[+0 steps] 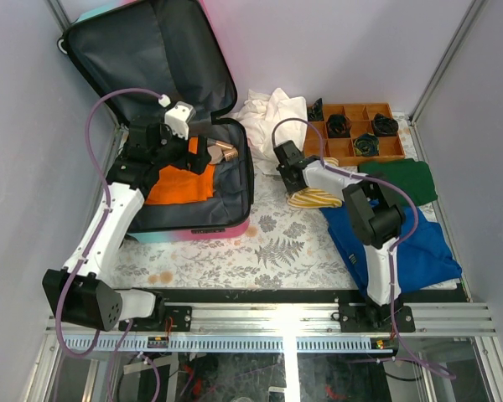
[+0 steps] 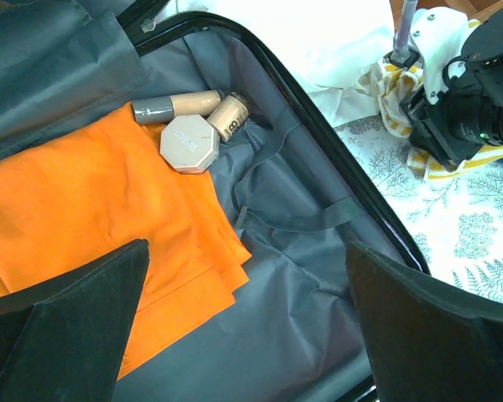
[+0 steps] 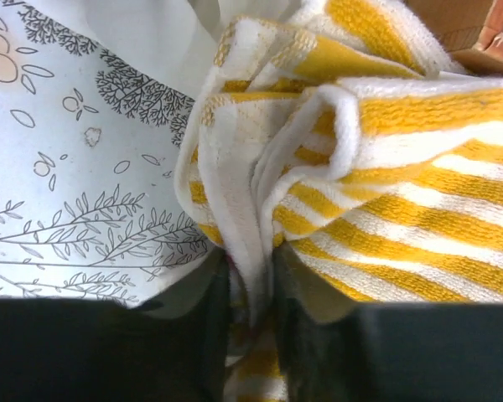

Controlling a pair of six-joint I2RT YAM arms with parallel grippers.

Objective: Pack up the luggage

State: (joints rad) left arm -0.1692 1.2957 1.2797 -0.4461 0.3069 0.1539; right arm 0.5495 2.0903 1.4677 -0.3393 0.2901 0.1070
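Upper left of the top view: luggage (image 1: 142,59) on the table (image 1: 260,251), lid swung up against the back wall, grey lining showing, base flat with a pink-to-teal rim along the near edge.

Inside the base, left part: folded orange cloth (image 2: 92,218) spread over the lining.

Above that cloth, hovering: left end effector (image 2: 247,247), fingers (image 2: 75,327) spread wide apart, nothing between them, touching nothing.

Upper left of the left wrist view, at the far edge of the orange cloth: beige tube (image 2: 176,106), octagonal compact (image 2: 191,144) and small bottle (image 2: 228,117), all three touching one another. Just right of them, a grey strap (image 2: 293,219) slack across the bare lining.

Right of the luggage, upper centre of the top view: crumpled white cloth (image 1: 272,113), against the luggage rim.

Centre right, just below the white cloth: right end effector (image 3: 251,268), fingers (image 3: 210,327) pressed together on a fold of the yellow-and-white striped towel (image 3: 402,193). Towel bunched on the table, well outside the luggage.

Upper right: orange tray (image 1: 356,106), black bundles (image 1: 339,126) in several compartments.

Below the tray: green cloth (image 1: 402,177), lying flat.

Lower right: blue cloth (image 1: 402,247), partly under the right arm, near edge reaching toward the rail.
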